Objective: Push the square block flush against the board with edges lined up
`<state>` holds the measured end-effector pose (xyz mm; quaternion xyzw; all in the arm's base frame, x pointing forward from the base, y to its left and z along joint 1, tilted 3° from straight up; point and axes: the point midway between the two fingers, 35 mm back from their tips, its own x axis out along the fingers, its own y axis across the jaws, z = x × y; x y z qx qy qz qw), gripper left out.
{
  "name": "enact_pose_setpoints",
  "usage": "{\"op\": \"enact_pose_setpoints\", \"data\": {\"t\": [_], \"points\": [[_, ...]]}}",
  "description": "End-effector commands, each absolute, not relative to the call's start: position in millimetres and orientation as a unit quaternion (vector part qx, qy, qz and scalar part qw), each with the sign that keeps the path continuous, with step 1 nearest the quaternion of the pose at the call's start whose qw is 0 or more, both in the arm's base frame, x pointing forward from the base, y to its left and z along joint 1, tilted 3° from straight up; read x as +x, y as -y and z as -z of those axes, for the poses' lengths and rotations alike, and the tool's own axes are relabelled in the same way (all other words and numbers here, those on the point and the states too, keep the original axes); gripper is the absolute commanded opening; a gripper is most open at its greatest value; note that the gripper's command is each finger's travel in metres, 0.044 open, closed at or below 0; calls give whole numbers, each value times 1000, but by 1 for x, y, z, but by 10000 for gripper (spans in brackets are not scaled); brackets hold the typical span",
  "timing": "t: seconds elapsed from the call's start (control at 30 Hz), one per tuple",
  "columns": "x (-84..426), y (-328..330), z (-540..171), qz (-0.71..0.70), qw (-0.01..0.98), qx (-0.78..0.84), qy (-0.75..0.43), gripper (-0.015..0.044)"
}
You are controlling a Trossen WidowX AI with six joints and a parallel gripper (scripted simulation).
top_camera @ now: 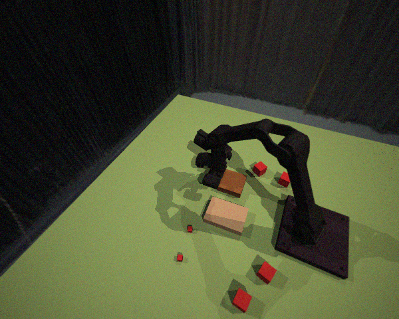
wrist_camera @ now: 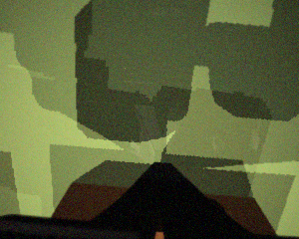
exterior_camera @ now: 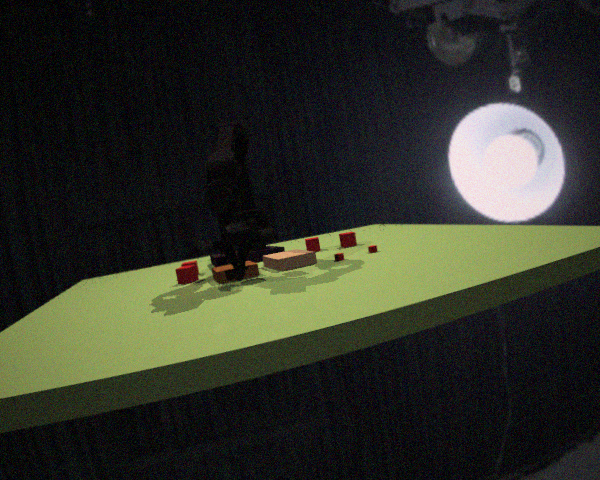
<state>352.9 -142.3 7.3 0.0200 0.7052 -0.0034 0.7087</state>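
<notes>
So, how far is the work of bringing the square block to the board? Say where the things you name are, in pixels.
Done: nothing final; a gap separates the orange-brown block (top_camera: 233,183) (exterior_camera: 221,273) from the pale board (top_camera: 226,213) (exterior_camera: 290,260).
In hand: the shut gripper (top_camera: 211,181) is at the block's far side, apparently pushing.
Left: full side contact, one edge even, gripper away.
</notes>
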Motion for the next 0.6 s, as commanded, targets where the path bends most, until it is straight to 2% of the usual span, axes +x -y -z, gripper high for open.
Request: {"op": "enact_pose_setpoints", "data": {"t": [0.0, 0.57], "points": [[360, 144, -9, 6, 710, 20, -704, 0], [387, 145, -9, 6, 711, 20, -703, 0]]}}
